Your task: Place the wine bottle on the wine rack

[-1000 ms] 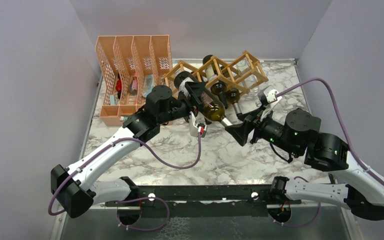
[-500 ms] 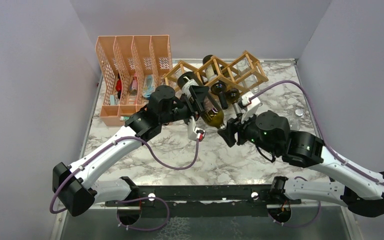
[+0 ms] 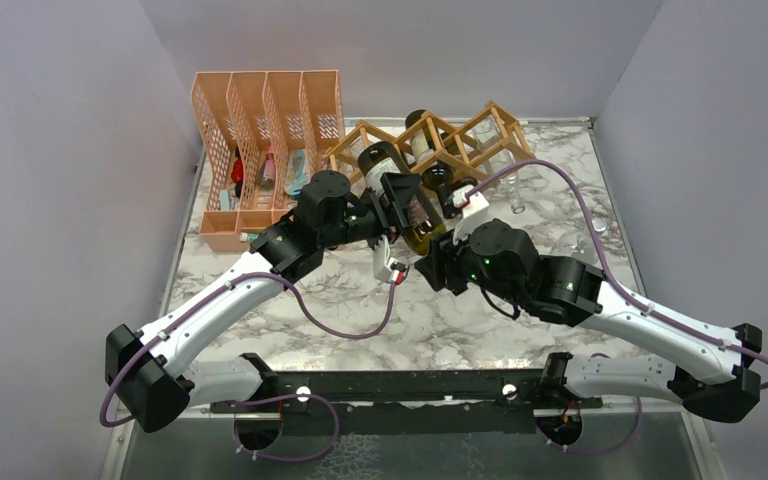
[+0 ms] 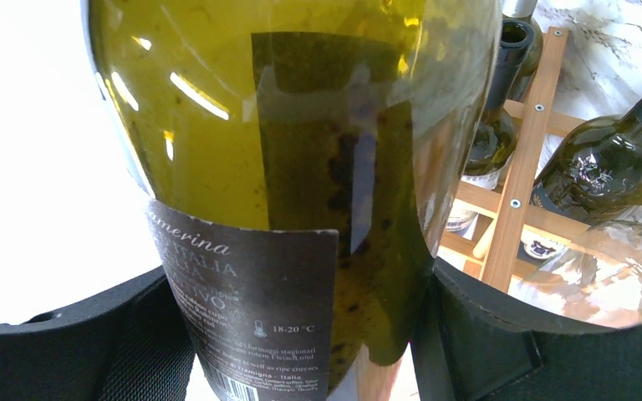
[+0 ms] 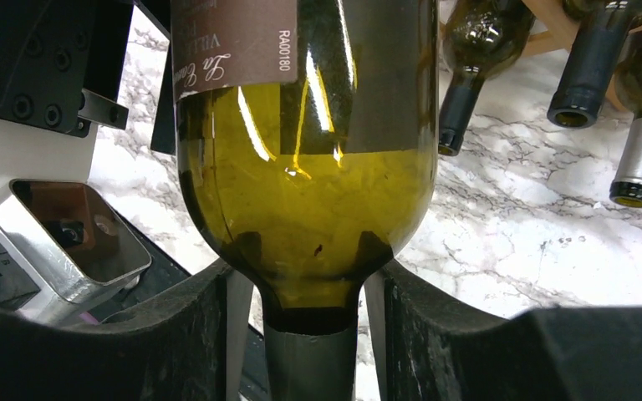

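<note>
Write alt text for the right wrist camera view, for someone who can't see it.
A green wine bottle with a brown label fills the frame, its neck between the black fingers of the right gripper at the bottom. Three other bottle necks show above the marble table at upper right.

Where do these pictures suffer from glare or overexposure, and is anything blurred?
Left wrist: the background left of the bottle is blown out to white, with bright streaks on the glass; the label is readable. Right wrist: reflections streak the bottle, the table is sharp. Top external: even light, no strong glare.
</note>
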{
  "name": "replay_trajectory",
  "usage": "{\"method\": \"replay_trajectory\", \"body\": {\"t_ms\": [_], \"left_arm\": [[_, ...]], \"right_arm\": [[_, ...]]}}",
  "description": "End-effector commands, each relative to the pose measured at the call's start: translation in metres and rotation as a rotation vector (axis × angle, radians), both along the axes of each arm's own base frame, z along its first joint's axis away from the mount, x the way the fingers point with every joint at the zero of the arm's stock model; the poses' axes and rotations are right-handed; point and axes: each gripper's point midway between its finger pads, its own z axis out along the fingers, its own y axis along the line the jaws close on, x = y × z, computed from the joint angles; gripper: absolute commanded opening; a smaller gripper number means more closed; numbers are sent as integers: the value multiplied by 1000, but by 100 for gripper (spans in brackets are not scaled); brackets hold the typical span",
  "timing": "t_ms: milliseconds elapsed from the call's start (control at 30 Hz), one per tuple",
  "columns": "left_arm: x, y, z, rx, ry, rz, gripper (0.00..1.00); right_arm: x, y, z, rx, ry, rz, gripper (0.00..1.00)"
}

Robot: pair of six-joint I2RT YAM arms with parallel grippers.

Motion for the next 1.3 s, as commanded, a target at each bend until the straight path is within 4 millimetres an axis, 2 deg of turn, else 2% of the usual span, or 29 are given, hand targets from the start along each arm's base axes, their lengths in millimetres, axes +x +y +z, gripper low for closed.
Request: {"method": "replay_trajectory", "body": {"t_ms": [0, 100, 167, 233, 333, 400, 433, 533, 567, 600, 700, 967, 1033, 1133, 1267], "left_arm": [[-13, -3, 67, -130, -122, -52, 0], [-13, -3, 70, -138, -120, -56, 0], [-14, -3, 72, -143, -120, -59, 0], [-14, -4, 72, -148, -116, -61, 0], [-15, -4, 73, -158, -115, -67, 6], [-16, -4, 73, -166, -119, -69, 13], [-17, -4, 74, -171, -120, -73, 19], [-18, -3, 71, -173, -116, -72, 45], [-18, -3, 70, -172, -117, -70, 77], [-17, -2, 69, -170, -115, -66, 96], [-15, -1, 64, -163, -109, -48, 99], [-13, 5, 46, -168, -38, -9, 99], [-14, 6, 52, -218, -12, -6, 99], [-16, 10, 74, -376, 60, 6, 99], [-37, 15, 83, -620, 277, -54, 99]], "right_arm": [[2, 6, 1, 54, 3, -22, 51], [3, 5, -2, 51, 5, -35, 47], [4, 3, -2, 50, 3, -46, 40], [6, 1, -1, 53, -1, -63, 26], [9, -3, 3, 58, -21, -85, 3], [12, -8, 8, 65, -42, -107, 1], [14, -10, 11, 71, -54, -116, 1], [15, -14, 24, 99, -100, -120, 1], [17, -17, 30, 107, -121, -129, 1], [19, -20, 36, 116, -143, -141, 1], [23, -27, 51, 141, -190, -164, 1], [31, -41, 69, 171, -229, -252, 1], [33, -45, 71, 176, -236, -276, 1], [37, -52, 72, 173, -249, -320, 1], [37, -60, 71, 171, -241, -357, 1]]}}
